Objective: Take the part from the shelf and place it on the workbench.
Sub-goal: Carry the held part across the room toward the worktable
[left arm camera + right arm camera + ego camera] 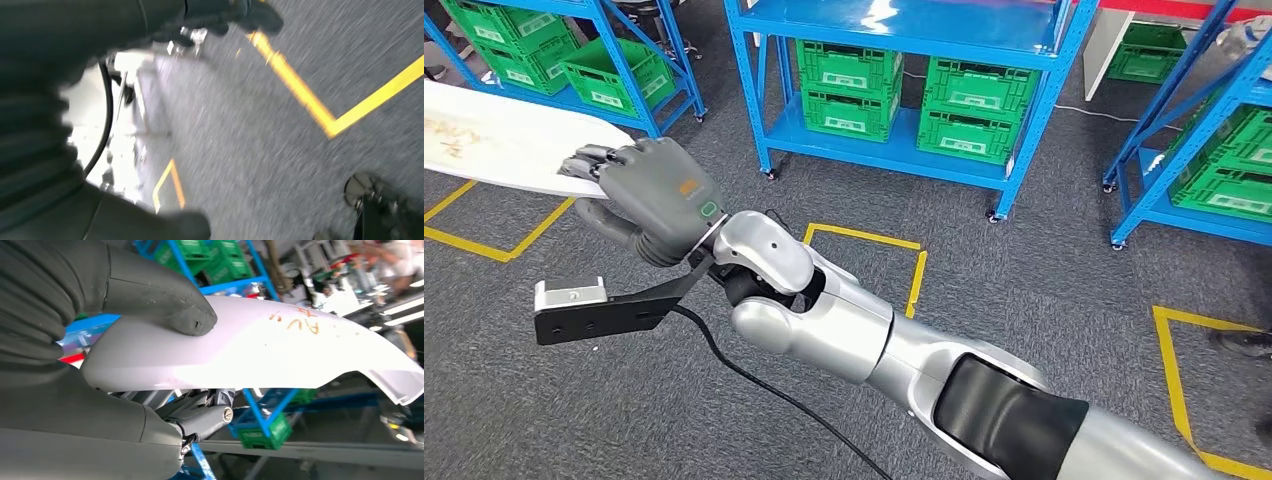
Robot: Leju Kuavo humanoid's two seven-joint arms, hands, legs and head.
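1. Right hand (656, 195) at ten o'clock in the head view, clamped on the near end of a long white curved panel (494, 135), thumb (165, 302) pressed on one face, fingers (197, 415) under the other.
2. Panel held in the air over grey carpet (1044, 290), orange scribbles (300, 320) on its surface.
3. Blue shelving (904, 40) with green crates (849, 85) at twelve o'clock.
4. Left hand (40, 165) blurred and dark; cannot tell its state.

Long white curved part (494, 140) with orange markings, held level above floor, end gripped
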